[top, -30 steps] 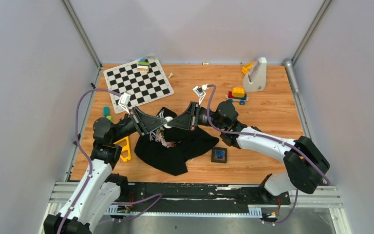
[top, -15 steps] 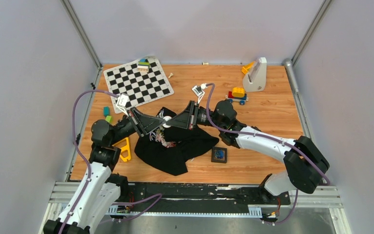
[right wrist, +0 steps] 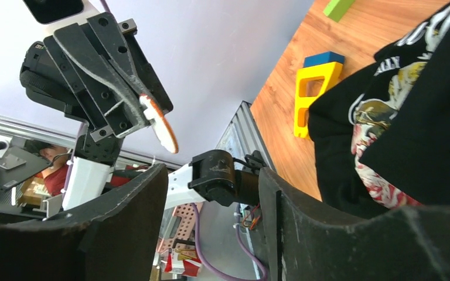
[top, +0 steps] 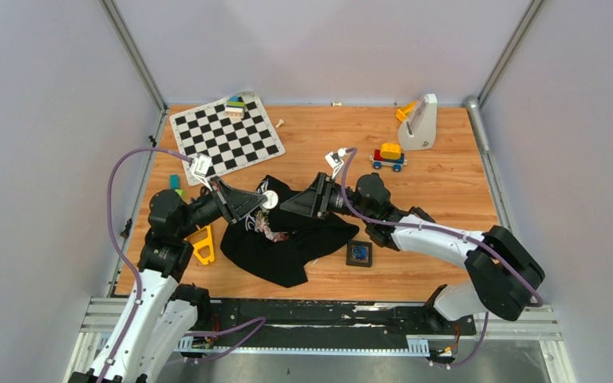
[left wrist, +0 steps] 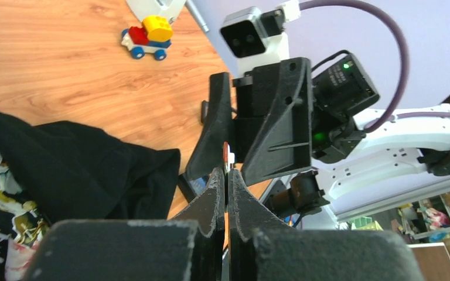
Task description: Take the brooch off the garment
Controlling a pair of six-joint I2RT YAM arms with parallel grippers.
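The fingers of the left gripper [left wrist: 225, 175] are pressed together on the brooch [left wrist: 227, 153]. They pinch it by its edge, so the left wrist view shows only a thin orange-and-white sliver poking out past the tips. The right wrist view shows it as a small round disc with a white face and an orange rim. It is held in the air, clear of the garment [top: 287, 247], above the shirt's far edge.

The right gripper [top: 287, 207] points at the brooch tip to tip, near it but apart. Its fingers are spread wide with nothing between them. The two arms reach in from the near edge of the table [top: 447, 191], and the grippers face each other about mid-table, a little toward the left edge.

The garment is a black shirt with a pale print, lying crumpled between mid-table and the near edge. Just beside its right side, toward the near edge, lies a black square frame [top: 358, 253] with something blue inside. A yellow piece [top: 202, 243] lies by the shirt's left side, near the left edge.

A chequered mat [top: 226, 137] fills the far left corner. A toy car [top: 389, 155] and a white stand [top: 421, 121] sit toward the far right corner, well apart from the shirt.
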